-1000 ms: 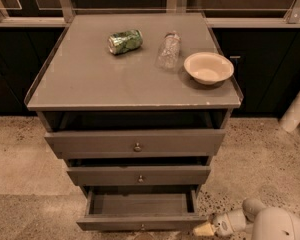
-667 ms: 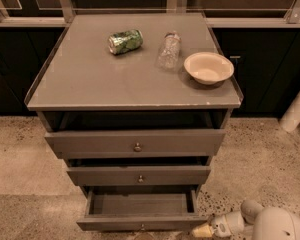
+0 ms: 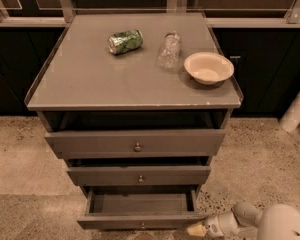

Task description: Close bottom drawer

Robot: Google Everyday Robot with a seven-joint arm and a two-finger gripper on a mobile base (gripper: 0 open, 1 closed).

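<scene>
The bottom drawer [image 3: 140, 220] is the lowest and narrowest grey drawer of the cabinet. It stands pulled out, its inside bare, with a tiny knob at the centre of its front panel. My gripper [image 3: 196, 229] is at the lower right, low to the floor, its cream tip just beside the right end of the drawer's front panel. The white arm [image 3: 280, 224] runs off to the bottom right corner.
The top drawer [image 3: 135, 143] and the middle drawer [image 3: 139, 175] also stand partly out. On the cabinet top [image 3: 90, 79] lie a green can [image 3: 125, 41], a clear plastic bottle [image 3: 169, 50] and a cream bowl [image 3: 208, 67]. Speckled floor [image 3: 270, 159] surrounds the cabinet.
</scene>
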